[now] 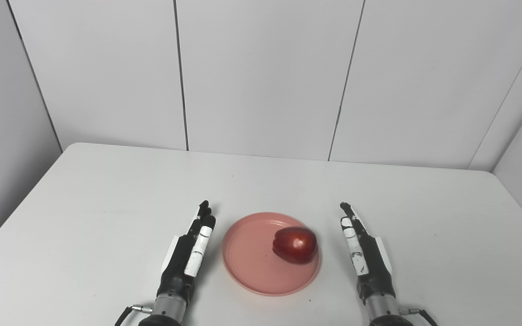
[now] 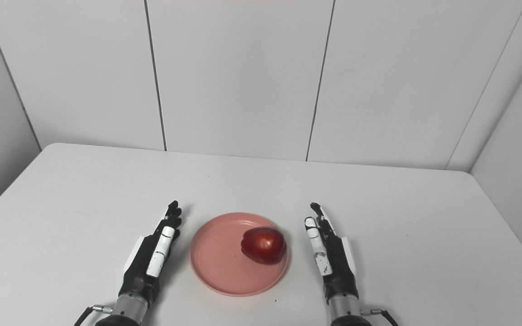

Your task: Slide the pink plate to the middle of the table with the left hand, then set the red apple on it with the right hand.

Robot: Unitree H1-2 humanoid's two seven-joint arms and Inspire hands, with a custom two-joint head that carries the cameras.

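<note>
On the white table (image 1: 107, 203) it's a short count: one pink plate (image 1: 247, 262), one red apple (image 1: 295, 245), two robot hands. That's everything sitting there.

Plate sits near the front edge, roughly centred left to right. Apple is on the plate, off toward its right side, close to the rim but not hanging over as far as the views show. Its stem end is hard to make out, just a shiny red lump.

Left hand (image 1: 187, 253) lies just beside the plate's left edge, fingers straight and pointing away from the robot, released, holding nothing. Right hand (image 1: 364, 251) is a bit further off on the other side, same deal, fingers stretched out and empty. Whether the palms actually touch the tabletop can't be told from up here.

Both wrists get cut off by the bottom of the frame, so the arms are out of sight, with only a bit of cable peeking out by each wrist.

Loads of open room: the whole back half of the table up to the grey panel wall (image 1: 261, 77) is bare, plus wide strips on both sides.
</note>
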